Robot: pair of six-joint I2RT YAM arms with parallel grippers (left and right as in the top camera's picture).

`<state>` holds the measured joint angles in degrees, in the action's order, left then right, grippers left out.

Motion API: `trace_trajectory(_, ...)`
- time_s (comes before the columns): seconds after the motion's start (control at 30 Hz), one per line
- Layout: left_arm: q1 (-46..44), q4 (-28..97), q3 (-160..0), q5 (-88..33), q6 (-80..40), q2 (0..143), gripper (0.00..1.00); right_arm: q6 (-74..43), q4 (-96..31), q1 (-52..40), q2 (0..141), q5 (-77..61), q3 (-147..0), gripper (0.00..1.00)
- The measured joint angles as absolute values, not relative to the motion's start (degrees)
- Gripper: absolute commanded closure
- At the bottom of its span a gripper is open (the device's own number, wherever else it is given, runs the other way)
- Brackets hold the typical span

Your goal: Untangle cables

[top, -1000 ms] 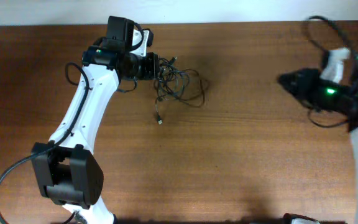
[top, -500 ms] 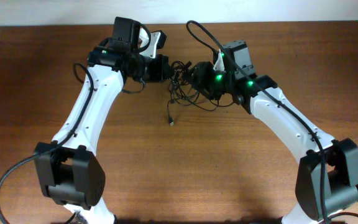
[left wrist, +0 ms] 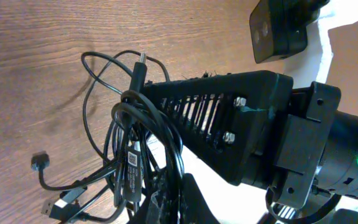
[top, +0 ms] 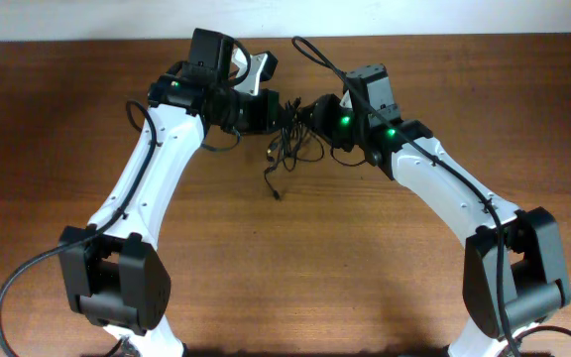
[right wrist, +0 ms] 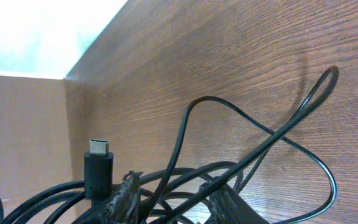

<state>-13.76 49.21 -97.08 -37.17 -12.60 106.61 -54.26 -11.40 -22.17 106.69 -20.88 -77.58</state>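
Since half a second ago: left arm has shifted slightly to the right, right arm has closed in against it. The tangle has bunched tighter between the two, and its trailing end has slid a little to the right.

Overhead: left gripper and right gripper face each other near the far edge of the table, tips almost meeting. The cables hang as a small black knot between and just below the tips. One strand runs down toward the near side and ends in a small plug; cannot tell from above whether that plug touches the wood.

Left wrist view: cords run down into this gripper's own fingers at the bottom edge, pinched tight there, so the left gripper has hold of the tangle. Several loops are slung over the tip of the right gripper's slotted black finger. A straight USB-type plug sticks up above that tip. Another small plug lies out to the left, over the wood.

Right wrist view: its two fingertips stand a little apart, with cords crossing the gap. A plug stands upright just to the left. One wide loop arcs out over the table. Cannot tell whether these fingers are clamping any cord.
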Motion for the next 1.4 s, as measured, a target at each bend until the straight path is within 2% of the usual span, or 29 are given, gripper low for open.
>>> trace_trajectory(0.17,-13.76,49.21,-97.08,-39.20,-13.37,106.61,1.00,-58.65,-10.02,-22.17,107.13,-21.58,-77.58,0.71)
trace_trajectory(0.23,-13.76,49.25,-97.08,-40.45,-13.58,106.61,1.00,-60.05,-8.75,-22.17,108.20,-23.11,-77.58,0.84)
trace_trajectory(0.27,-13.76,49.21,-97.08,-40.73,-13.58,106.61,1.00,-60.07,-7.25,-22.13,108.31,-24.10,-77.56,0.96)
trace_trajectory(0.37,-13.76,49.45,-97.08,-41.34,-13.58,106.61,1.00,-59.77,-6.22,-21.96,108.33,-27.46,-77.56,0.96)
trace_trajectory(0.47,-13.78,49.89,-97.08,-34.41,-13.78,106.61,1.00,-55.68,-12.60,-19.92,108.16,-29.54,-77.84,0.96)
trace_trajectory(0.57,-12.69,49.82,-97.08,-25.50,-13.78,106.61,0.99,-48.56,-23.46,-13.41,99.07,-31.40,-77.67,0.96)
trace_trajectory(0.67,-12.51,50.28,-97.08,-18.48,-13.78,106.61,0.99,-44.91,-28.38,-9.23,89.54,-34.37,-77.69,0.96)
trace_trajectory(0.83,-11.99,50.81,-97.08,-13.34,-13.78,107.44,0.98,-39.90,-42.00,0.10,81.82,-38.48,-78.19,0.96)
trace_trajectory(1.0,-11.88,51.13,-97.08,-11.49,-13.76,109.25,1.00,-30.15,-62.15,7.75,81.58,-24.64,-77.78,0.96)
trace_trajectory(1.13,-11.86,50.96,-97.08,-11.86,-11.99,109.30,1.00,-25.96,-64.93,7.86,81.58,-14.37,-77.76,0.96)
trace_trajectory(1.17,-11.86,51.03,-97.30,-14.11,-8.80,109.30,1.00,-24.71,-64.73,7.86,81.58,-13.58,-77.76,0.94)
trace_trajectory(1.2,-11.86,51.48,-98.10,-16.93,-5.30,109.30,1.00,-23.62,-64.47,7.86,81.58,-13.15,-77.76,0.53)
trace_trajectory(1.23,-11.86,52.71,-99.74,-21.34,-0.82,109.30,1.00,-21.69,-63.20,7.86,81.58,-13.93,-77.76,0.31)
trace_trajectory(1.27,-11.86,53.19,-100.66,-24.77,1.96,109.30,1.00,-20.14,-62.43,7.88,81.58,-15.53,-77.73,0.23)
trace_trajectory(1.33,-11.86,54.15,-100.90,-31.83,5.98,109.30,1.00,-17.15,-58.13,7.84,81.58,-21.56,-77.69,0.12)
trace_trajectory(1.4,-11.88,54.30,-100.90,-36.03,6.94,109.30,1.00,-17.12,-51.96,5.89,81.58,-28.93,-77.67,0.11)
